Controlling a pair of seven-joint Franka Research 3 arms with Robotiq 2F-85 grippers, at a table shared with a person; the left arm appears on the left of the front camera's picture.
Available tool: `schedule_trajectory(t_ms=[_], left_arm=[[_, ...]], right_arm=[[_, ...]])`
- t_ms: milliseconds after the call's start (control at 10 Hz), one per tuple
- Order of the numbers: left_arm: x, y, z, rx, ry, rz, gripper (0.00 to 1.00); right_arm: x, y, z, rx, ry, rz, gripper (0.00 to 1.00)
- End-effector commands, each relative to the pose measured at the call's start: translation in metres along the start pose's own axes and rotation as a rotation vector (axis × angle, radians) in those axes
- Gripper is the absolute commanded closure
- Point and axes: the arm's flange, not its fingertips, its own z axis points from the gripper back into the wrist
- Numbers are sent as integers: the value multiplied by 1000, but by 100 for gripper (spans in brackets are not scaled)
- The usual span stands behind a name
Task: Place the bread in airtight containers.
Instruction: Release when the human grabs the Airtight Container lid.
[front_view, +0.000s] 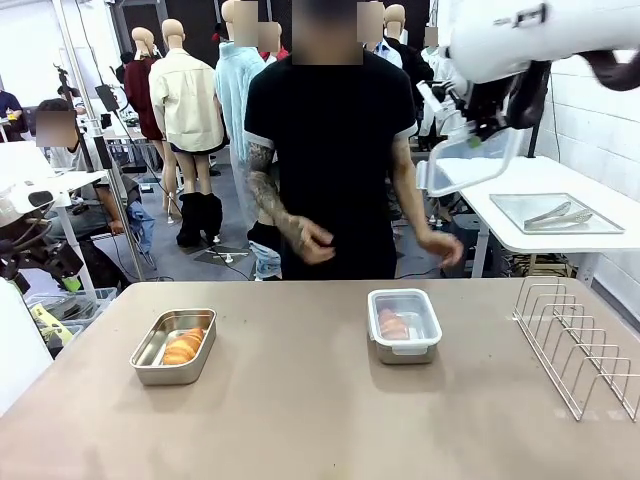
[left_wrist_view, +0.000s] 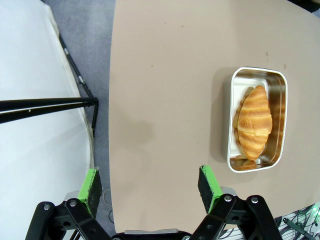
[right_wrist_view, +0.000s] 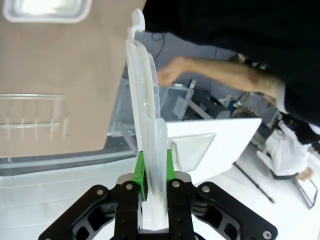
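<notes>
Risk lay mainly in the thin pinch: the right hand (right_wrist_view: 152, 170) held a translucent plastic lid (front_view: 468, 160) edge-on between its green pads, high over the counter's (front_view: 300, 400) far right, so it could swivel or slip before being seated on the open steel box (front_view: 174, 346). That shallow, round-cornered box held a ridged golden croissant (left_wrist_view: 254, 122), while the other croissant (front_view: 393, 325) lay in the lidded box (front_view: 404, 324). The left hand (left_wrist_view: 150, 189), spread wide and empty, hung above the bare counter near the open box.

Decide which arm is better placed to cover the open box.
The right: its tool is shut on a clear lid. The left tool is open and holds nothing, beside the open box with its croissant.
</notes>
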Motion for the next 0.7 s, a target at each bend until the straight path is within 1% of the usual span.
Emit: schedule_trajectory(t_ms=[0, 300, 600], left_arm=[[-1, 2, 1, -5, 2, -14, 0], [-1, 2, 1, -5, 2, -14, 0], [-1, 2, 1, -5, 2, -14, 0]], right_arm=[[-8, -43, -7, 35, -70, 36, 100], [-7, -64, -19, 66, -88, 22, 100], [-7, -69, -22, 86, -97, 22, 100]])
